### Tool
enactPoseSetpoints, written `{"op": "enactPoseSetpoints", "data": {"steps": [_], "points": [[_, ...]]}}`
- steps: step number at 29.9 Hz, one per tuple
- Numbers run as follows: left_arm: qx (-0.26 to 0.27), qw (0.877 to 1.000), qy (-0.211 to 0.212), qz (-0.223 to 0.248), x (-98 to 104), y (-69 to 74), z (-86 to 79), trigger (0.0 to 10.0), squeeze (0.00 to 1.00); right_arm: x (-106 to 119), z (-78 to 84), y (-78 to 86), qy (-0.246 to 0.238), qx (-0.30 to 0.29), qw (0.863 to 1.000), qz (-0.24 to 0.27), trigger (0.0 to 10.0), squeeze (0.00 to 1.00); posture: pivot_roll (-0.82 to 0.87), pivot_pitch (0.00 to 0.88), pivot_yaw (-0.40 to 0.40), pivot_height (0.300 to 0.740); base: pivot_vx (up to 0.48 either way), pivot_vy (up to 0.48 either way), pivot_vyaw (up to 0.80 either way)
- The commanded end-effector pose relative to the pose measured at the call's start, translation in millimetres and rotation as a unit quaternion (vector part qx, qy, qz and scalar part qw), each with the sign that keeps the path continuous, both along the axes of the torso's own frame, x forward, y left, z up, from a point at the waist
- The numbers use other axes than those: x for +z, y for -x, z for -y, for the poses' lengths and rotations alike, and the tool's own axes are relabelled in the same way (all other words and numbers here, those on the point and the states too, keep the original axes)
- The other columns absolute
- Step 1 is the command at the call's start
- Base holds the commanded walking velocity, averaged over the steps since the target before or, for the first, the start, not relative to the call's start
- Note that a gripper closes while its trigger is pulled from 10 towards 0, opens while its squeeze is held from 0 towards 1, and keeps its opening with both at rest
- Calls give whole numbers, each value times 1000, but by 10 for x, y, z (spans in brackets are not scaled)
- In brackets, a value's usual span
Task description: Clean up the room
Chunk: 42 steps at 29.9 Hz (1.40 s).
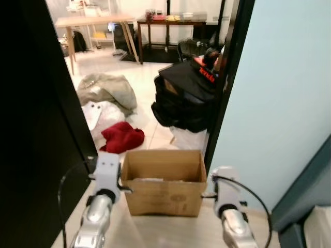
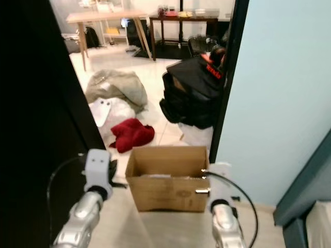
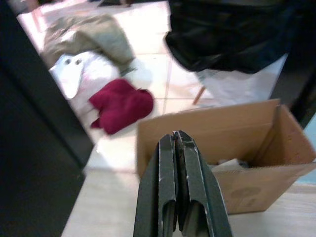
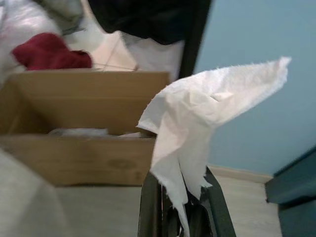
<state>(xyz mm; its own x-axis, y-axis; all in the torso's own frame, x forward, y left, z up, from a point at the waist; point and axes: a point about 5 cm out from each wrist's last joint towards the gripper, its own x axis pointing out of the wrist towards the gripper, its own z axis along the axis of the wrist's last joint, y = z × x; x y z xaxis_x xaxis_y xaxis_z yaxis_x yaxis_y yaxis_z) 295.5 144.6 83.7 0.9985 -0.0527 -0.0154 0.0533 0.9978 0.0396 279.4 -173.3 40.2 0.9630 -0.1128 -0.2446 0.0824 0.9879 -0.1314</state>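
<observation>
An open cardboard box (image 1: 164, 182) stands on the pale floor right in front of me, with some white scraps inside. My left gripper (image 3: 176, 137) is shut with nothing in it, held just before the box's left side. In the right wrist view my right gripper (image 4: 180, 197) is shut on a crumpled white tissue (image 4: 207, 108), which stands up above the fingers beside the box's right end (image 4: 98, 123). A red cloth (image 1: 122, 137) lies on the tiles beyond the box.
A beige jacket (image 1: 108, 89) and a white bag (image 1: 101, 114) lie behind the red cloth. A black bag (image 1: 189, 95) sits by the dark door frame (image 1: 222, 103). A dark door (image 1: 31, 129) bounds the left, a blue wall (image 1: 279, 93) the right. Tables (image 1: 98, 23) stand at the back.
</observation>
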Motion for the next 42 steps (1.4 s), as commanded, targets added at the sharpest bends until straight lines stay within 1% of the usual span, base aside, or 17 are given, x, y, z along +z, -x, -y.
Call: {"op": "enactPoseSetpoints", "data": {"steps": [1, 14, 42], "points": [[-5, 1000, 1, -6, -33, 22, 26, 10000, 0, -18, 44, 20, 0, -8, 1000, -4, 10000, 0, 6, 29, 31, 740, 341, 0, 0], [-6, 1000, -3, -5, -38, 35, 12, 10000, 0, -14, 19, 2, 0, -4, 1000, -3, 10000, 0, 9, 31, 31, 740, 337, 0, 0], [-4, 1000, 2, -6, -43, 32, 25, 10000, 0, -10, 34, -4, 5, -3, 1000, -5, 10000, 0, 4, 37, 28, 740, 328, 0, 0]]}}
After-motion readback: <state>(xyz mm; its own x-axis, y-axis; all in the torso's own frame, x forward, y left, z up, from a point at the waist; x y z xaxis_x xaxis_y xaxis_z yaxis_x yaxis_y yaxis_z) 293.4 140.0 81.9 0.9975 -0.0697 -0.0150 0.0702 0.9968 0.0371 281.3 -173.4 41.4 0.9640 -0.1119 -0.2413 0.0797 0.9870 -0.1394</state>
